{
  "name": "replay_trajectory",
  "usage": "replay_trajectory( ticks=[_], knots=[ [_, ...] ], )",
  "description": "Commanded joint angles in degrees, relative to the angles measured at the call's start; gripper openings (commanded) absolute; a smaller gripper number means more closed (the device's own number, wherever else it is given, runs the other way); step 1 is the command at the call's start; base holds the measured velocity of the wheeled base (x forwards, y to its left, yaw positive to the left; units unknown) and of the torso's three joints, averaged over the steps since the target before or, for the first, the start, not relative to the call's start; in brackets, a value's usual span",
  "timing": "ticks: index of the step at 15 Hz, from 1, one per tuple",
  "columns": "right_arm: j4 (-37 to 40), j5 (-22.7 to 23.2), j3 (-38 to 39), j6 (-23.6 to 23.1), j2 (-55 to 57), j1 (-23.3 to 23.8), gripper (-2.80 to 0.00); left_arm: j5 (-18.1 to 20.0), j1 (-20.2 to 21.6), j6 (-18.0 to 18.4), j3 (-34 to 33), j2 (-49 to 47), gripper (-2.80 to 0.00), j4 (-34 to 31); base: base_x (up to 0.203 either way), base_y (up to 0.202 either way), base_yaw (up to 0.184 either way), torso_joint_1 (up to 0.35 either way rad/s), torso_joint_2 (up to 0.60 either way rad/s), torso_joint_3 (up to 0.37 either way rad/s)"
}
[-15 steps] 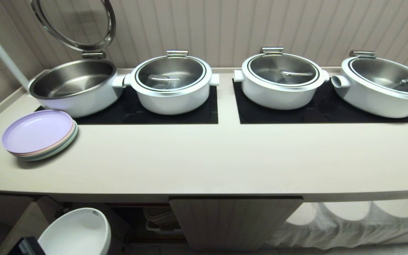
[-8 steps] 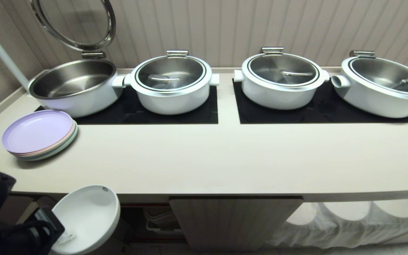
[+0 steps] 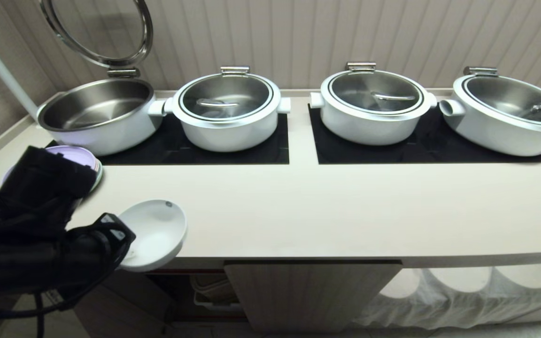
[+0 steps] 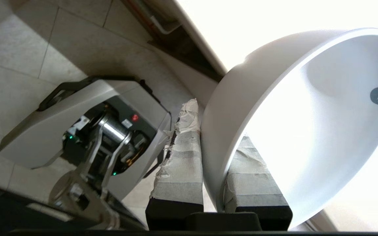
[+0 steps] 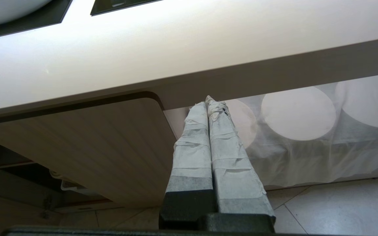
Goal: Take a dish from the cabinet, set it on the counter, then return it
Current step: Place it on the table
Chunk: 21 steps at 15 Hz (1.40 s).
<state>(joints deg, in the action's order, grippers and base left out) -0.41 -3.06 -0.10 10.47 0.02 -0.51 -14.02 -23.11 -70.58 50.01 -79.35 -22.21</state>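
Observation:
My left gripper [image 3: 121, 245] is shut on the rim of the dish [image 3: 155, 232], a small deep white bowl with a dark mark inside its rim. The bowl hangs tilted over the front edge of the counter [image 3: 322, 211], near its left end. In the left wrist view one taped finger [image 4: 180, 157] lies on the dish's [image 4: 307, 131] outer wall and the other finger [image 4: 251, 173] lies inside it. Below the counter, the cabinet's ribbed door [image 3: 308, 295] stands beside its dark open interior [image 3: 195, 286]. My right gripper [image 5: 208, 102] is parked, shut and empty, below the counter edge in front of that door [image 5: 94, 147].
A stack of pastel plates [image 3: 93, 164] sits on the counter's left, mostly hidden behind my left arm. Several white pots, one [image 3: 96, 115] with its lid raised, stand on black mats [image 3: 298, 150] along the back. White cloth [image 3: 463, 291] covers round things under the counter at the right.
My left arm has moved forward, carrying the bowl toward the counter and to the right until it hangs over the counter's front edge. The arm now covers most of the plates.

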Motion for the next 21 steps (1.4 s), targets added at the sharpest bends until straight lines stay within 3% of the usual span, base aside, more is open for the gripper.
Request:
replay_trajectory(
  ticks=[1,4,11,21],
  knots=[
    [-0.02,-0.02,0.01,0.08,-0.02,-0.02,-2.8,-0.35,-0.06,0.25,3.04,-7.29,-2.8,1.3,0.0,0.0,0.0,0.0,0.0,0.0],
    [-0.02,-0.02,0.01,0.08,-0.02,-0.02,-2.8,-0.49,-0.11,0.71,6.15,-13.07,-2.8,3.91,0.0,0.0,0.0,0.0,0.0,0.0],
    [-0.02,-0.02,0.01,0.08,-0.02,-0.02,-2.8,-0.44,-0.59,0.44,6.66,-21.02,-2.8,13.12,0.0,0.0,0.0,0.0,0.0,0.0],
    [-0.02,-0.02,0.01,0.08,-0.02,-0.02,-2.8,-0.22,-0.53,-0.04,13.2,-27.38,-2.8,13.78,0.0,0.0,0.0,0.0,0.0,0.0]
  ],
)
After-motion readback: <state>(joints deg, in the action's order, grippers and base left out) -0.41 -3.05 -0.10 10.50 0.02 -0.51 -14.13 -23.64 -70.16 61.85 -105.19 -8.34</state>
